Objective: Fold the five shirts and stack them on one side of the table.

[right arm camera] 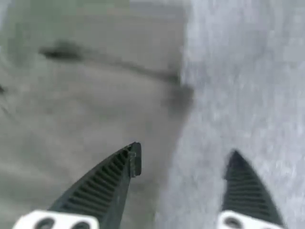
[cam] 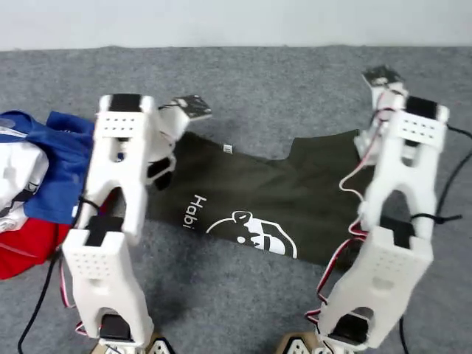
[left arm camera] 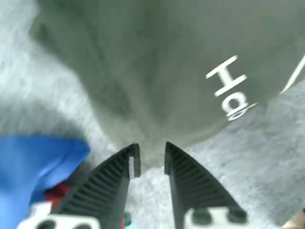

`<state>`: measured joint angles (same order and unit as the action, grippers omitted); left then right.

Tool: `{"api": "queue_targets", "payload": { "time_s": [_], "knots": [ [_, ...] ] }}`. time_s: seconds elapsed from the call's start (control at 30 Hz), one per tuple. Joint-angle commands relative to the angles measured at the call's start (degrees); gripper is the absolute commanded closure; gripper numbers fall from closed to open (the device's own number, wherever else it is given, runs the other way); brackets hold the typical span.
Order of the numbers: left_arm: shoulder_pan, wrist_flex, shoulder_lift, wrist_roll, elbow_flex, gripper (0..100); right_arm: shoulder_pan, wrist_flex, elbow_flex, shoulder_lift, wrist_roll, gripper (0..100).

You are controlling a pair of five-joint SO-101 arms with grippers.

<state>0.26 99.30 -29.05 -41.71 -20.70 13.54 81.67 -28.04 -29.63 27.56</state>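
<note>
A dark olive shirt (cam: 280, 199) with a white print lies spread flat in the middle of the grey table (cam: 295, 81). My left gripper (left arm camera: 150, 160) is at the shirt's left edge, its fingers nearly together just above the fabric (left arm camera: 157, 62), whose wrinkles run toward the tips. At the shirt's right edge, my right gripper (right arm camera: 183, 164) stands open. One of its fingers is over the cloth (right arm camera: 71, 95) and the other over bare table. In the high view the right arm (cam: 402, 169) covers that side edge.
A loose pile sits at the table's left side: a blue shirt (cam: 59, 147), a white one (cam: 15, 177) and a red one (cam: 26, 247). The blue shirt (left arm camera: 38, 162) lies close beside the left gripper. Bare grey table runs along the back and front.
</note>
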Motion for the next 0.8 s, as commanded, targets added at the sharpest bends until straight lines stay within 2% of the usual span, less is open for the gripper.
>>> {"api": "queue_targets", "payload": {
  "time_s": [0.0, 0.17, 0.3, 0.53, 0.7, 0.77],
  "knots": [
    [3.1, 0.6, 3.4, 0.4, -1.0, 91, -1.2, -2.8, -4.0, -1.5, -2.3, 87.6],
    [5.7, 0.7, 3.4, 0.4, -1.0, 91, -0.8, -7.3, -4.9, -6.7, -3.3, 95.2],
    [6.5, 1.0, 3.4, 0.5, -1.0, 91, 1.1, -9.3, -5.0, -9.5, -3.3, 95.7],
    [6.7, 0.9, 3.3, 5.5, -1.0, 91, 3.8, -9.5, -9.1, -10.1, -3.3, 95.7],
    [6.7, 0.9, 3.3, 5.5, -1.0, 91, 4.3, -9.4, -9.1, -10.2, -3.2, 87.3],
    [6.7, 0.9, 3.3, 5.5, -1.0, 91, 4.3, -9.6, -9.1, -10.2, -3.2, 87.5]
  ]
}}
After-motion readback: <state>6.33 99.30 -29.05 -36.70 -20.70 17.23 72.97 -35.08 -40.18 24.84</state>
